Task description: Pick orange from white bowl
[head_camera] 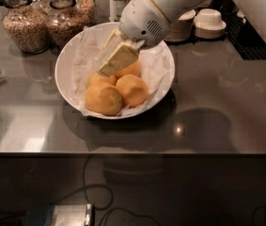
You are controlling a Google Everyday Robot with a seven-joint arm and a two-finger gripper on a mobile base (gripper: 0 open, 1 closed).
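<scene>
The white bowl (58, 79), wide and shallow and lined with crumpled white paper, stands on the dark counter at centre left. Several oranges lie in it: one at the front (103, 98), one to its right (132, 90), and others behind, partly hidden. My gripper (106, 69) reaches down from the upper right on the white arm (146, 18). Its beige tip is inside the bowl, over the back oranges and right at the back left orange (96, 78). I cannot see whether it touches any orange.
Two glass jars of grain (27, 25) (66, 22) stand just behind the bowl at the left. Stacked plates with small upturned white bowls (210, 22) are at the back right, next to a black grid mat (254, 41). The counter's front edge (132, 152) runs below the bowl.
</scene>
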